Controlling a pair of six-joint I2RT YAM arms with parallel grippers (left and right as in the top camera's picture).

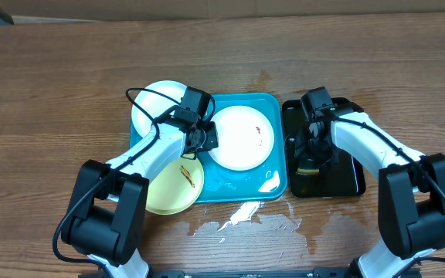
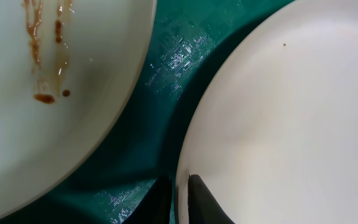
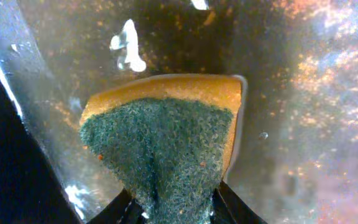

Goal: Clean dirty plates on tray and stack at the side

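Observation:
The turquoise tray [image 1: 247, 191] lies mid-table. A white plate [image 1: 238, 139] with small brown specks rests on it. My left gripper [image 1: 206, 137] is shut on this plate's left rim; in the left wrist view the fingers [image 2: 179, 200] straddle the rim of the plate [image 2: 291, 112] over the tray [image 2: 166, 93]. A pale yellow-green plate [image 1: 168, 189] with brown smears overlaps the tray's front left corner and shows in the left wrist view [image 2: 42, 124]. A second white plate [image 1: 154, 102] sits at the tray's back left. My right gripper [image 1: 310, 160] is shut on a sponge [image 3: 166, 143].
A narrow black tray [image 1: 348, 179] stands right of the turquoise tray; its wet floor [image 3: 291, 93] lies under the sponge. Water is spilled on the wooden table in front of the tray. A wet patch [image 1: 270, 182] lies in the tray's front right corner.

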